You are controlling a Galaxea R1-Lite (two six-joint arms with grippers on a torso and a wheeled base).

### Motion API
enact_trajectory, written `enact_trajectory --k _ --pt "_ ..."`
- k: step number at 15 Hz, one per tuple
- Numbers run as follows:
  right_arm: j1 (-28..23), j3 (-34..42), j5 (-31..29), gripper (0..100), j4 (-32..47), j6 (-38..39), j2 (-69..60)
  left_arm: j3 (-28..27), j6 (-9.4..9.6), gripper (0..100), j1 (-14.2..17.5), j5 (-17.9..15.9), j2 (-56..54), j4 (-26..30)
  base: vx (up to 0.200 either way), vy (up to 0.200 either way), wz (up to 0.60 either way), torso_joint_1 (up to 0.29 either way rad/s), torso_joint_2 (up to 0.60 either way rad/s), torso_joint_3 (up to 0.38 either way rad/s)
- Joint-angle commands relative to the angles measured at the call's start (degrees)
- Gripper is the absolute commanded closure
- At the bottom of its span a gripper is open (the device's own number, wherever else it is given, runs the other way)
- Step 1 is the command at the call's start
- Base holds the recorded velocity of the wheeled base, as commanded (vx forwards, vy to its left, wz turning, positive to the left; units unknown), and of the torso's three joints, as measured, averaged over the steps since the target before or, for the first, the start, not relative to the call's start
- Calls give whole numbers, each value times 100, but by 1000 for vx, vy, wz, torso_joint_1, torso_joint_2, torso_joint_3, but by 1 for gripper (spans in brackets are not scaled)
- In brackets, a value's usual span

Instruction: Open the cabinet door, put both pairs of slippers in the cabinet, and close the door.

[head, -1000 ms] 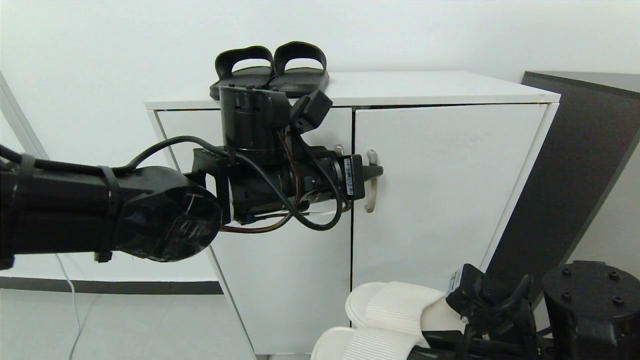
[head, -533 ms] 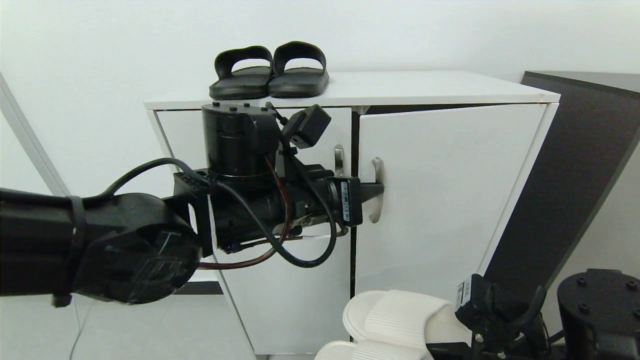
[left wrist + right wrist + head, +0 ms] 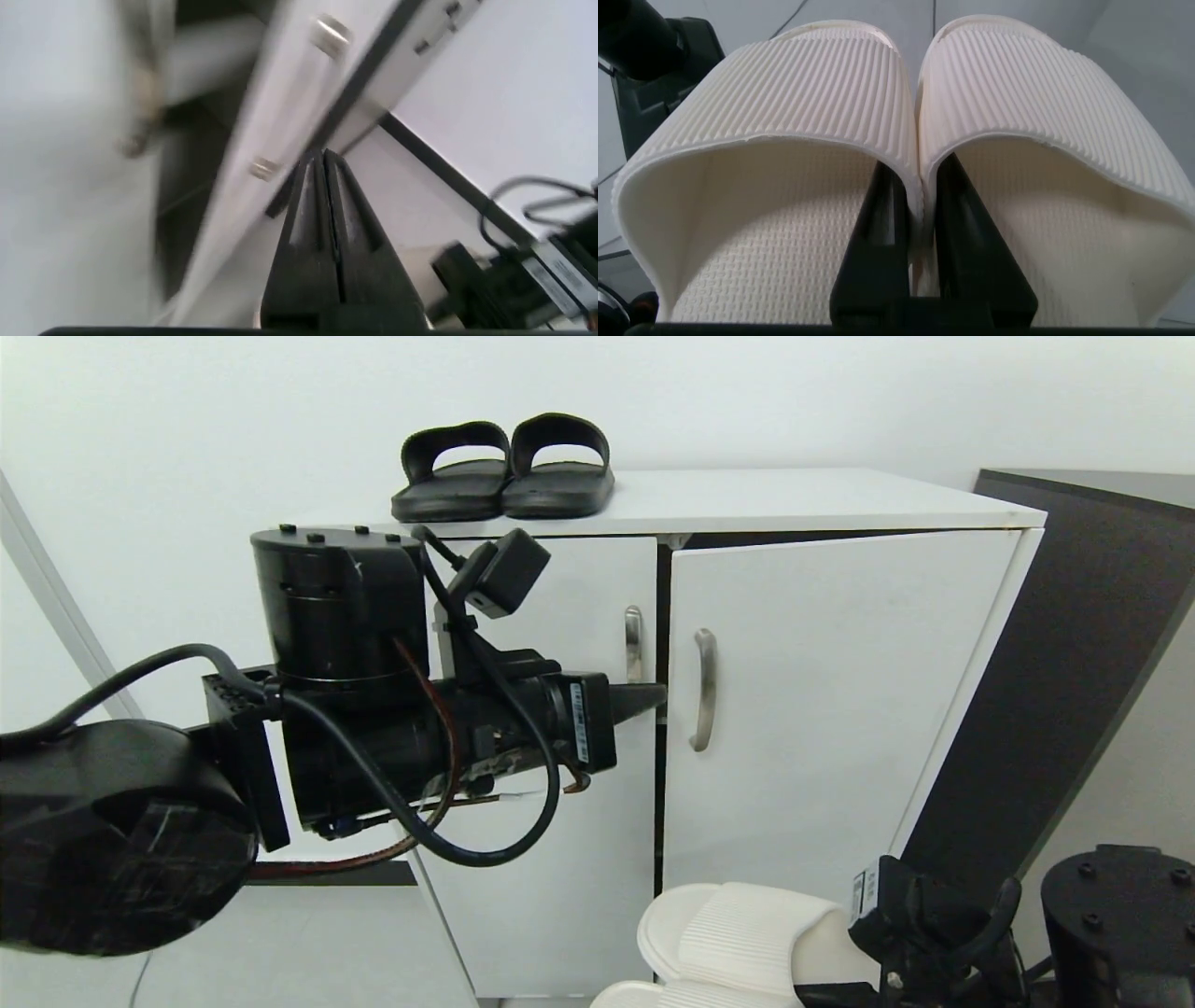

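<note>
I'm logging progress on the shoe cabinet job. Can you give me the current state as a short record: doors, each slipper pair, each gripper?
right door: ajar, with a dark gap along its top and inner edge
left door: looks shut
black slippers: side by side on top of the cabinet
white slippers: held low in front of the cabinet
right gripper: shut on the white slippers' adjoining inner walls
left gripper: shut, empty, clear of the right door handle
slippers inside: none yet

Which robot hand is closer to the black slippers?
Left. The left gripper sits below the black slippers, at the cabinet front; the right gripper is far lower, clamping the white slippers.
</note>
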Motion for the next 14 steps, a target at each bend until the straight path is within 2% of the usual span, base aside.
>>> enact_trajectory --k 1,4,6,8,9,14 --pt "20 3 -1 100 -1 -1 9 -106 -5 100 133 -5 43 -5 0 0 0 0 0 0" --pt "20 -6 -1 100 -1 -1 -8 -396 -14 100 282 -5 307 -5 0 0 0 0 0 0" --pt "20 -6 -9 100 -1 -1 -8 -677 -102 100 300 4 509 -5 0 0 0 0 0 0" --pt "29 3 -9 100 -1 -45 -8 -1073 -357 100 344 21 764 -5 0 0 0 0 0 0" --pt "29 3 -9 100 -1 -62 -8 -1152 -409 100 344 39 826 -5 0 0 0 0 0 0" --pt "81 12 -9 100 8 -71 0 -1503 -427 100 370 39 1142 -5 0 0 0 0 0 0"
